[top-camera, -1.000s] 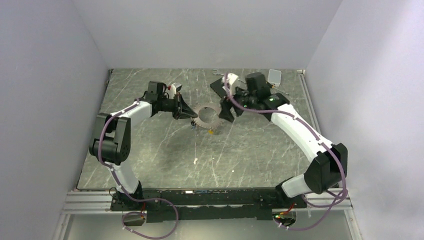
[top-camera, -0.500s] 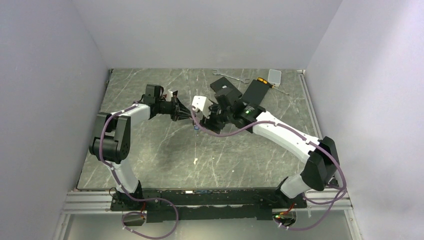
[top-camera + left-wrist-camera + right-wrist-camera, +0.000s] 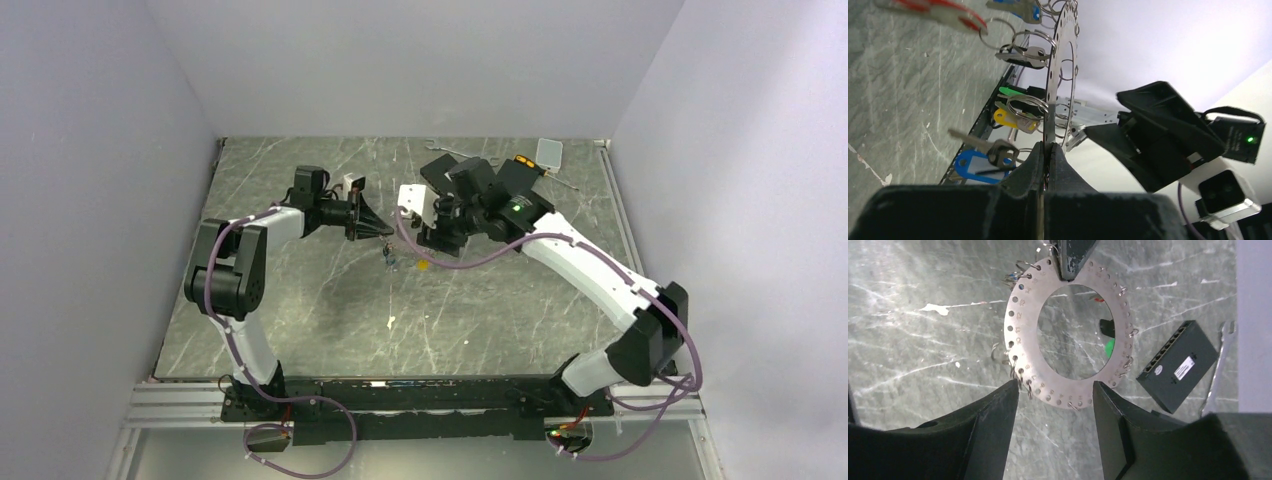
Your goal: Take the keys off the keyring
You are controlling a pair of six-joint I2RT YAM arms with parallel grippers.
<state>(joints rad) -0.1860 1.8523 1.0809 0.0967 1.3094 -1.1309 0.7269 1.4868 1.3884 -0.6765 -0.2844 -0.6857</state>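
The keyring (image 3: 1018, 335) is a flat silver ring plate with numbered holes, not a wire hoop. It hangs above the table with small split rings along its rim. My left gripper (image 3: 1047, 150) is shut on its edge, and its tip (image 3: 1070, 260) shows at the top of the right wrist view. Keys dangle from the plate: a blue tag (image 3: 975, 165), yellow (image 3: 1005, 119), green (image 3: 1010, 91) and red (image 3: 948, 12). My right gripper (image 3: 1055, 390) is open, its fingertips flanking the plate's near arc. From above, the two grippers (image 3: 385, 230) (image 3: 428, 235) meet over the hanging keys (image 3: 392, 258).
A black flat box (image 3: 1178, 365) and a silver wrench (image 3: 1218, 365) lie on the marble table (image 3: 300, 300) behind the right arm. A small white case (image 3: 549, 151) sits at the back right corner. Grey walls close in on three sides.
My right arm swung left to the ring plate and its jaws narrowed. The left gripper kept its hold, and the plate, seen flat from above before, is now mostly hidden between the grippers.
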